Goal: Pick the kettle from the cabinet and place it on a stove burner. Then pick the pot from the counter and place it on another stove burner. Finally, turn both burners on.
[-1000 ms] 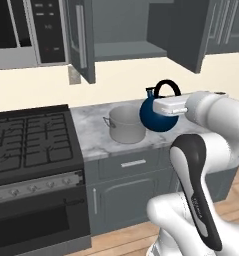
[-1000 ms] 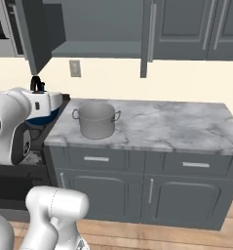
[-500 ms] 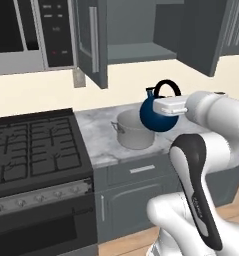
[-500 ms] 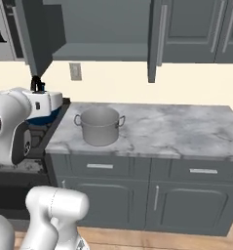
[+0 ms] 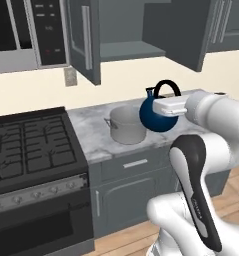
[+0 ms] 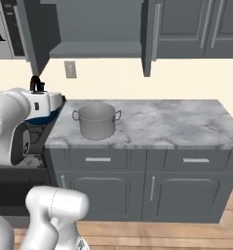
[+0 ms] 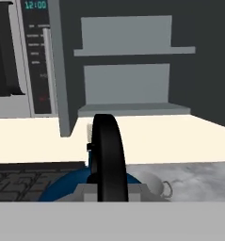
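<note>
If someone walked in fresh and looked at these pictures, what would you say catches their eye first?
Most striking is the glossy dark-blue kettle, held in the air by its black arched handle in the gripper, out in front of the marble counter, nearer the robot than the grey pot. Next comes the open cabinet overhead, its doors swung wide and its shelf bare. To the left lies the black cooktop with its stove burners.
</note>
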